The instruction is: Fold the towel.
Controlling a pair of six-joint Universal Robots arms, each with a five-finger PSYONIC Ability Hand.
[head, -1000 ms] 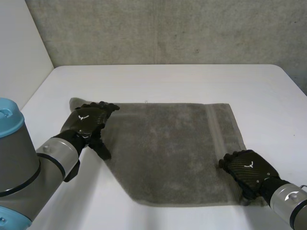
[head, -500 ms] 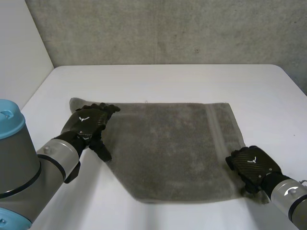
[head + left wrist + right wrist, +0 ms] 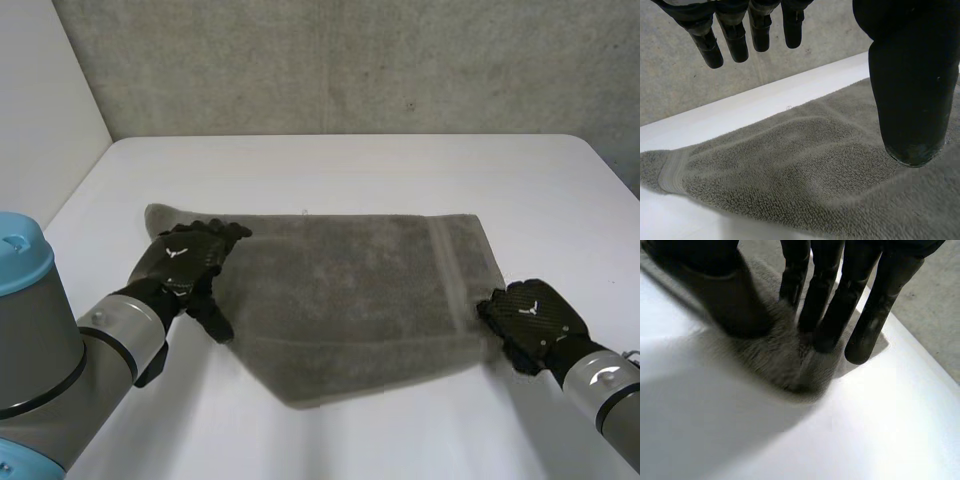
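A grey towel (image 3: 350, 300) lies spread on the white table (image 3: 350, 165), its near edge drawn in and slightly raised at the right. My left hand (image 3: 185, 258) hovers open over the towel's left edge, close to the far left corner. In the left wrist view its straight fingers (image 3: 735, 30) and thumb (image 3: 910, 75) stand over the towel (image 3: 790, 165). My right hand (image 3: 530, 318) is at the towel's near right corner. In the right wrist view the right hand (image 3: 840, 295) pinches a bunch of towel (image 3: 780, 355) between fingers and thumb.
A grey concrete wall (image 3: 350, 60) runs behind the table's far edge, and a white wall (image 3: 40, 110) stands at the left. Bare white tabletop lies beyond the towel and along the near edge.
My right hand has closed on the towel's near right corner and moved away from me with it, pulling the near edge in. The left hand has stayed put.
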